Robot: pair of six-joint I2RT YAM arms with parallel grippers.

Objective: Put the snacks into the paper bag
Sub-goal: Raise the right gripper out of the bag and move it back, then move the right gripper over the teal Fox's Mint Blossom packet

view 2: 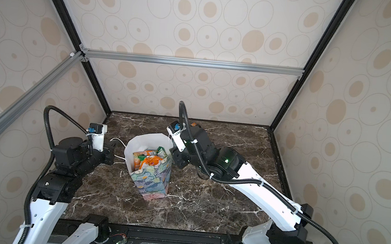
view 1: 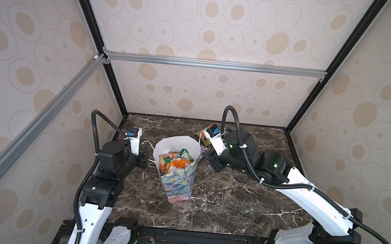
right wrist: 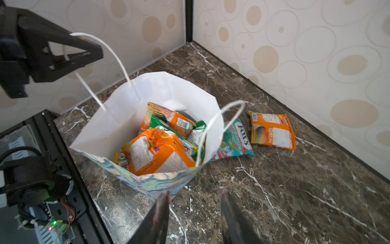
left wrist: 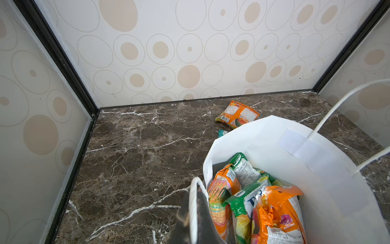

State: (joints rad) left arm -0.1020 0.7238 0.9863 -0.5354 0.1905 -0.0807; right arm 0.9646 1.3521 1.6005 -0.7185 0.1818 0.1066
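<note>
Pinching cord handle point(right wrist: 118, 61) of paper bag point(right wrist: 109, 126), left end effector point(right wrist: 96, 55) closed; right end effector point(right wrist: 195, 191) parted, empty; snacks point(right wrist: 156, 152) inside

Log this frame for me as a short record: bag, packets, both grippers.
bag: tall floral-print paper bag, upright, mouth open
inside bag: several orange and green glossy packets
on dark marble table: teal glossy FOX'S packet and orange glossy packet, beside the bag
left gripper: shut on the bag's white cord handle
right gripper: open, empty, near the bag
</note>
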